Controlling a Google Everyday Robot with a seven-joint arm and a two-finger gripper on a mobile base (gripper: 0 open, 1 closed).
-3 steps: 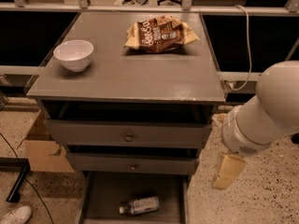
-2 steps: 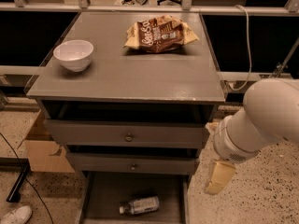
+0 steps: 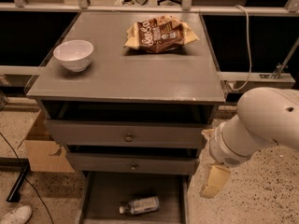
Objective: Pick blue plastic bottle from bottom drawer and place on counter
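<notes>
The blue plastic bottle (image 3: 139, 205) lies on its side on the floor of the open bottom drawer (image 3: 106, 191), white cap pointing left. My gripper (image 3: 214, 181) hangs at the end of the white arm (image 3: 261, 125), just right of the cabinet and level with the middle drawer. It is above and to the right of the bottle, apart from it and holding nothing that I can see. The grey counter (image 3: 131, 76) tops the cabinet.
On the counter stand a white bowl (image 3: 73, 55) at the left and a brown snack bag (image 3: 160, 33) at the back. Two upper drawers with round knobs (image 3: 128, 137) stick out slightly. A cardboard box (image 3: 42, 148) and a white shoe (image 3: 16, 215) sit on the floor at left.
The arm has moved left and slightly down, bringing the gripper closer to the cabinet's right side. The bottle, bowl and bag have not moved.
</notes>
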